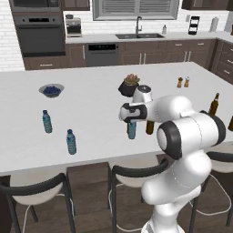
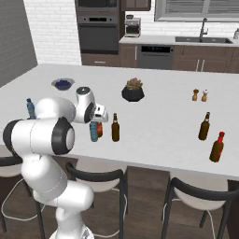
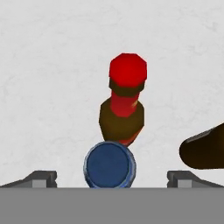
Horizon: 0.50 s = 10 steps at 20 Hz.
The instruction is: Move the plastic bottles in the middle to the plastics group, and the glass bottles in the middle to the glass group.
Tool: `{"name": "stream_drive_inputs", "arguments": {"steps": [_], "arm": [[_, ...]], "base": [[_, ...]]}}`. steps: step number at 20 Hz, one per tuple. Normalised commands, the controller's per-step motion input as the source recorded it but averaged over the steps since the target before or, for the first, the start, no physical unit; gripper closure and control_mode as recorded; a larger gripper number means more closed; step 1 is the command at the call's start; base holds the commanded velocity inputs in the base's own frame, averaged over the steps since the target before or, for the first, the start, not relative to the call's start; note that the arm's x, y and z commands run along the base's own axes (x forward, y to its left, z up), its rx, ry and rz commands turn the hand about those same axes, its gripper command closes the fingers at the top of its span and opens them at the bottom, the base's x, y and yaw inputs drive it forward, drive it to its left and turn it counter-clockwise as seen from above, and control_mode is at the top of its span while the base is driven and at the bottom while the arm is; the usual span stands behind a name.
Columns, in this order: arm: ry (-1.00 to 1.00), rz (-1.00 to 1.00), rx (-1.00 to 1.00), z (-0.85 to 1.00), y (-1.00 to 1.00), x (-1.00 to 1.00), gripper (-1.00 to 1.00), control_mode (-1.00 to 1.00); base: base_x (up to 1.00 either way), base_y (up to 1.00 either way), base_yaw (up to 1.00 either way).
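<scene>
Jaws spread wide, gripper (image 3: 109,177) hanging straight over the blue cap of the middle plastic bottle (image 3: 109,165), which stands on the counter (image 1: 91,113) touching or just beside the red-topped glass bottle (image 3: 124,105); probably light, thin-walled, slippery, so pinch the body below the cap.

The arm hides most of the red-topped bottle (image 2: 99,128). The hand view's right edge cuts off the olive-amber bottle (image 3: 204,151).
</scene>
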Motion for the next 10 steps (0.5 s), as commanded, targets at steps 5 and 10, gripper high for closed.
{"name": "stream_drive_inputs", "arguments": {"steps": [5,10], "arm": [[0.00,0.00,0.00,-0.17,0.00,0.01,-1.00,-1.00],[0.00,0.00,0.00,-0.13,0.00,0.07,-1.00,-1.00]], "base": [[0.00,0.00,0.00],[0.00,0.00,0.00]]}}
